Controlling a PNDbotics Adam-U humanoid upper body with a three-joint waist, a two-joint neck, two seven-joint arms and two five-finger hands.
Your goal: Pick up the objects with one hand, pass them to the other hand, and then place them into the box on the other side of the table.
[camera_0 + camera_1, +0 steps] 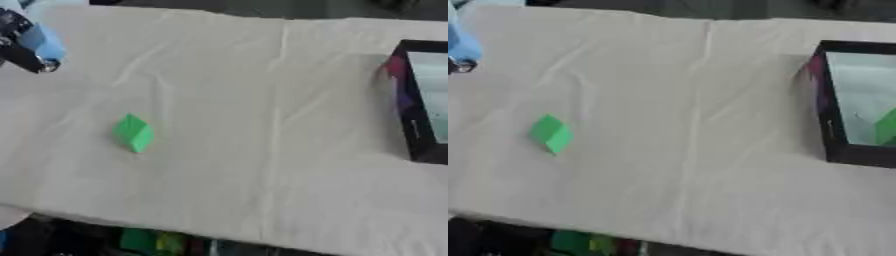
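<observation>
Toward the surface's left side, a green block lies untouched; something green already sits in the box at the right edge. At the far-left corner, the left robot hand hangs well apart from the block, its grasp impossible to tell.

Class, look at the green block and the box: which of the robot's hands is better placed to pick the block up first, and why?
Probably the left. The green block lies on the table's left half, the black box at the right edge. Something black and blue, perhaps the left hand, shows upper left; no right hand shows.

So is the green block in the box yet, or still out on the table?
Out: the green block lies on the cloth-covered table, far left of the black box.
</observation>
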